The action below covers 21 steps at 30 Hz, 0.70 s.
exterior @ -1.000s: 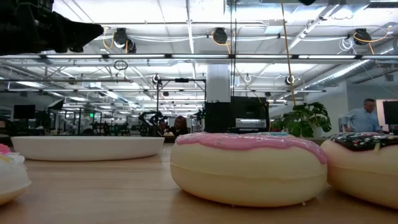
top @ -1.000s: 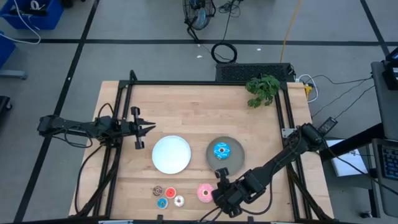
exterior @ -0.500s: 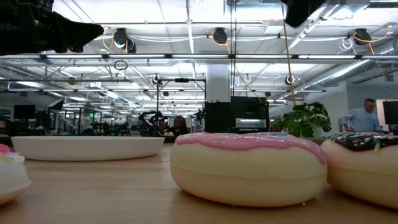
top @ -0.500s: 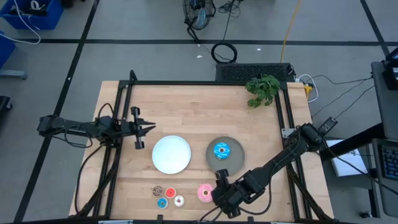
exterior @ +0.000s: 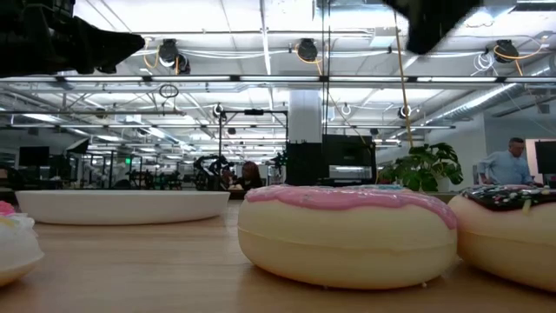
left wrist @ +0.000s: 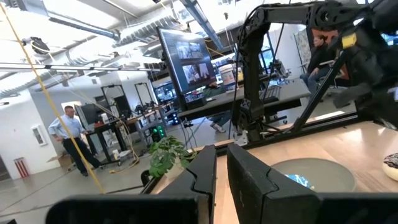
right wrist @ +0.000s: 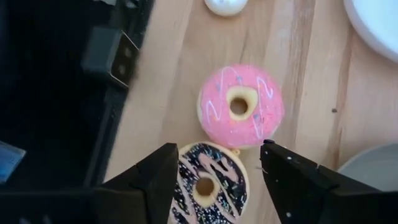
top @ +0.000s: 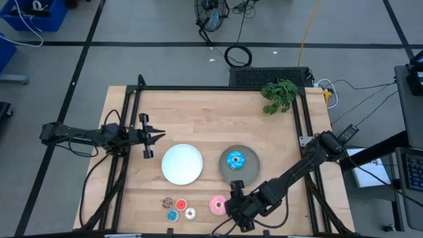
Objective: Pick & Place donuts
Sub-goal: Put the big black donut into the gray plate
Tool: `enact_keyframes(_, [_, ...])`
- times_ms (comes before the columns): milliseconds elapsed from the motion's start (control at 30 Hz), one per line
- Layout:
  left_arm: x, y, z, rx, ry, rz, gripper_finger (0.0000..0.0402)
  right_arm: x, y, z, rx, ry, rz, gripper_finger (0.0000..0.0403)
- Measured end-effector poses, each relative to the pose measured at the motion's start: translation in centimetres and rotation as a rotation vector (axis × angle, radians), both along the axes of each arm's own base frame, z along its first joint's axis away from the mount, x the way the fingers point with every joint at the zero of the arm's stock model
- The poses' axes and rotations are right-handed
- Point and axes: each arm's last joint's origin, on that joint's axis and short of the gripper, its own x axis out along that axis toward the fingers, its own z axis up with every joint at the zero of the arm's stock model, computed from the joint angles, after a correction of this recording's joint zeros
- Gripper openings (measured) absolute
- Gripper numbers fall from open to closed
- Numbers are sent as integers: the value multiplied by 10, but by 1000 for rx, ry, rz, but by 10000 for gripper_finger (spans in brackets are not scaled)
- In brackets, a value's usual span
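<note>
Your right gripper (right wrist: 214,180) hung over the dark brown sprinkled donut (right wrist: 208,184), fingers spread either side of it, not touching. Pink donut (right wrist: 240,106) lay just beside it, near the table's (top: 198,112) front edge. Blue donut (top: 234,159) sat on the grey plate (top: 249,170). Your left gripper (top: 158,137) waited near the white plate (top: 182,164), fingers nearly together.

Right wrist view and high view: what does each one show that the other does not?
Only the right wrist view shows the dark brown sprinkled donut, framed by the open right gripper. Only the high view shows the blue donut on the grey plate, most of the tiny donuts and the waiting left gripper. Both show the pink donut.
</note>
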Motion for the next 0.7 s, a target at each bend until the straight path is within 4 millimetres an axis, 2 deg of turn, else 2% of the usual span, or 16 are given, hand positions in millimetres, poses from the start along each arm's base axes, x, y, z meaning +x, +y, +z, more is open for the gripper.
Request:
enact_keyframes(233, [0, 0, 0, 0, 0, 1, 47, -9, -10, -29, -18, 90, -32, 219])
enact_keyframes(700, [0, 1, 0, -14, -4, 49, 47, -18, -22, -65, 26, 139, -114, 220])
